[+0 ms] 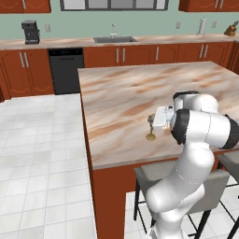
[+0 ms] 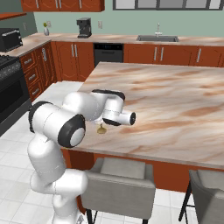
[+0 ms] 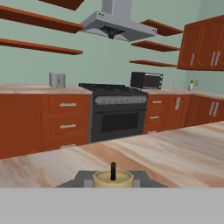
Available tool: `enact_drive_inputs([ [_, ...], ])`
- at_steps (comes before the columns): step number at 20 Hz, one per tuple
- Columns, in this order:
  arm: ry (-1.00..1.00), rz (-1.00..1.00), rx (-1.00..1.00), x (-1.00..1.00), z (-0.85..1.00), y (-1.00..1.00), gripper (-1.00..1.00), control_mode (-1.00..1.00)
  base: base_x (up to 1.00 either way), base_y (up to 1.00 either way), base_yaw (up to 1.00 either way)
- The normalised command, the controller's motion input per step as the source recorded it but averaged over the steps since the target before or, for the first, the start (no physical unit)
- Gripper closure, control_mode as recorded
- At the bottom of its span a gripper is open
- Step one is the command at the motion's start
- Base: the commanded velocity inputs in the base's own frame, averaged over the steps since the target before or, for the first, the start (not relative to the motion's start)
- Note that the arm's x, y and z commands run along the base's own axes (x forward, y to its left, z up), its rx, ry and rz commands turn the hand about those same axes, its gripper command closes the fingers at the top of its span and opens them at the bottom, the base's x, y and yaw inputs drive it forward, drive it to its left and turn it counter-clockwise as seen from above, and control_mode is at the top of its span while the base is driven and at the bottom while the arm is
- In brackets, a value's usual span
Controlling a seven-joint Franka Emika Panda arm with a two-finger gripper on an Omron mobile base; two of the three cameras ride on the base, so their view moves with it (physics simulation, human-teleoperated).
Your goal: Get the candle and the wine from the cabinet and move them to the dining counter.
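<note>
Behind the gripper [image 1: 154,122], candle [image 1: 151,134] (half-hidden)

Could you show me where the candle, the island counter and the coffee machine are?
candle [image 1: 151,136]: left base view, on its flared brass base.
dining counter [image 1: 121,88]: left base view, on bare marbled top.
coffee machine [image 1: 31,31]: left base view, on its dark body.

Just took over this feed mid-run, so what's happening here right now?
The arm is reaching over the near edge of the dining counter with the gripper shut on the candle. The brass base sits at or just above the marbled top; I can't tell whether it touches. In the hand view the candle's top and wick show right in front of the camera. The stove and open wall shelves lie across the room.
</note>
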Motion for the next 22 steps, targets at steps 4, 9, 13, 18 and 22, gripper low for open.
enact_drive_inputs([
  [4, -0.05, 0.00, 0.00, 0.27, -0.06, -0.06, 1.00, -1.00, 0.00, 0.00, 0.00],
  [9, -0.06, 0.00, 0.00, 0.10, -0.18, -0.04, 1.00, -1.00, 0.00, 0.00, 0.00],
  [13, -0.02, 0.00, 0.00, 0.09, -0.25, -0.01, 1.00, -1.00, 0.00, 0.00, 0.00],
  [18, 0.00, 0.00, 0.00, 0.10, -0.18, 0.00, 1.00, -1.00, 0.00, 0.00, 0.00],
  [22, 0.00, 0.00, 0.00, 0.11, -0.11, 0.00, 1.00, -1.00, 0.00, 0.00, 0.00],
])
